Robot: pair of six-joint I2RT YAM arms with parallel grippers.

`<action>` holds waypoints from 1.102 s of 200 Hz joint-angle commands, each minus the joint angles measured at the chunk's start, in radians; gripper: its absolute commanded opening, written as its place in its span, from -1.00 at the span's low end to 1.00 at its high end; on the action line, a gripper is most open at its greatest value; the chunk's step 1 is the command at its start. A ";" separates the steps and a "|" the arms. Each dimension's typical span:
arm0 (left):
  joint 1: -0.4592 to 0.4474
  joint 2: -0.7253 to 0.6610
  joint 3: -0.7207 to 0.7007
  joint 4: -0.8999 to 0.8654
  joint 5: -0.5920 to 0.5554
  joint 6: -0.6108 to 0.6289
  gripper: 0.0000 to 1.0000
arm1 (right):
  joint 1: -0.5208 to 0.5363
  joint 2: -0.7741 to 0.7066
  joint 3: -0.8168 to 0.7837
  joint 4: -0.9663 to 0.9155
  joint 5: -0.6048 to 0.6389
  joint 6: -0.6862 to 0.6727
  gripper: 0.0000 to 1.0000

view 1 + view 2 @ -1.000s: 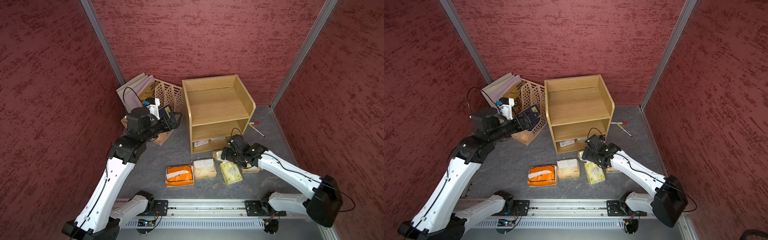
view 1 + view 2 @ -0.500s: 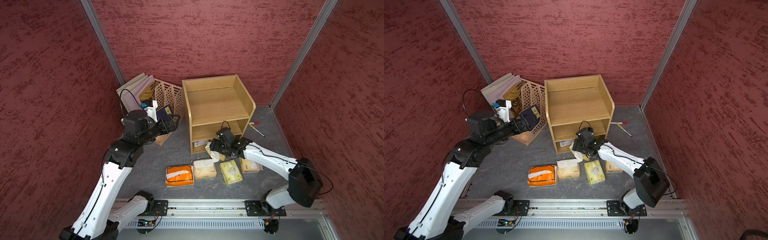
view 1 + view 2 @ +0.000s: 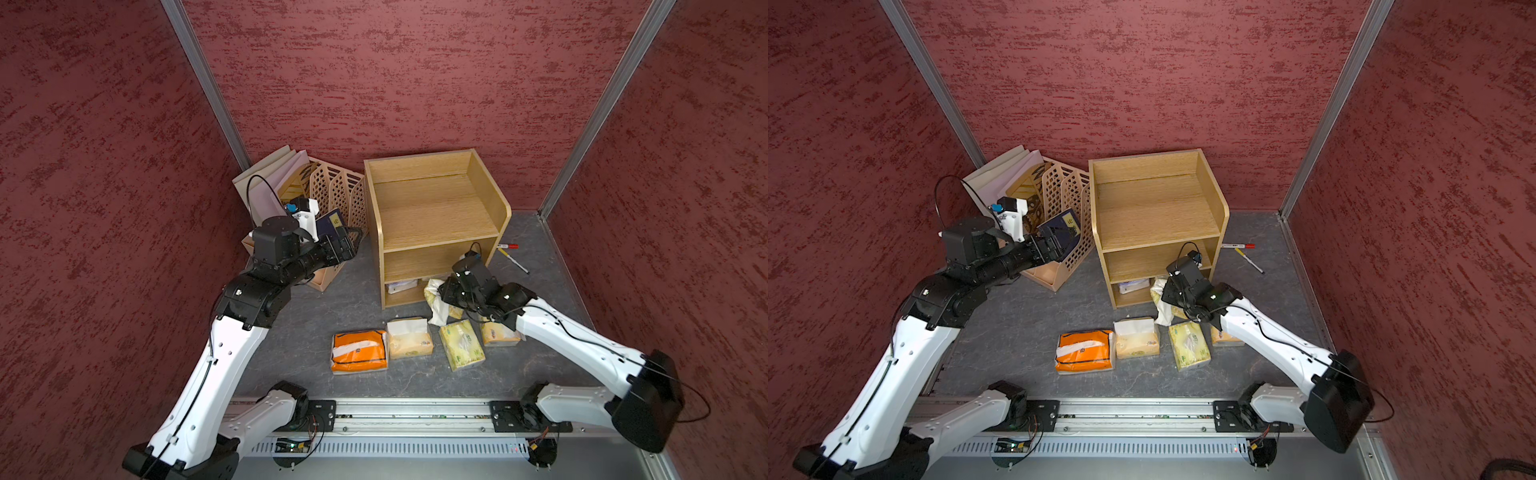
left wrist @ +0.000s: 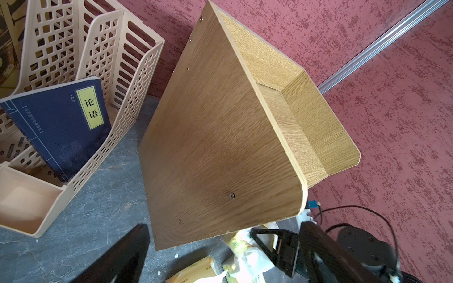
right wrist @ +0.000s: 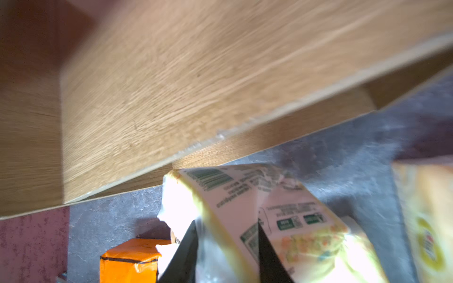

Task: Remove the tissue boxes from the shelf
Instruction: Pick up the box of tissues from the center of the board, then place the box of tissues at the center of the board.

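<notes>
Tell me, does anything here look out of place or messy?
Two pens lie loose beside the shelf. The yellow tissue pack in the right gripper trails crumpled white tissue below it.

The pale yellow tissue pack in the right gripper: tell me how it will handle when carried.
The pack likely squashes and sags: its film wrapper wrinkles between the right gripper's fingers. The white tissue hanging from it may snag or pull out.
</notes>
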 commanded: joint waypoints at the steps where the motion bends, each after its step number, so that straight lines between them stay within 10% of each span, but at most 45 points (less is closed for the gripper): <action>1: 0.008 0.008 0.020 0.034 0.020 0.006 0.99 | 0.005 -0.121 -0.072 -0.052 0.076 0.076 -0.81; 89: 0.007 0.033 0.042 0.056 0.033 0.013 0.99 | -0.128 -0.553 -0.205 -0.158 0.182 0.258 -1.00; 169: 0.005 0.047 0.055 0.055 0.031 0.007 0.99 | -0.694 -0.335 -0.049 -0.079 -0.319 0.039 -1.00; 220: 0.005 0.055 0.061 0.047 0.002 0.007 0.99 | -0.985 -0.231 -0.249 0.443 -0.674 0.177 -0.95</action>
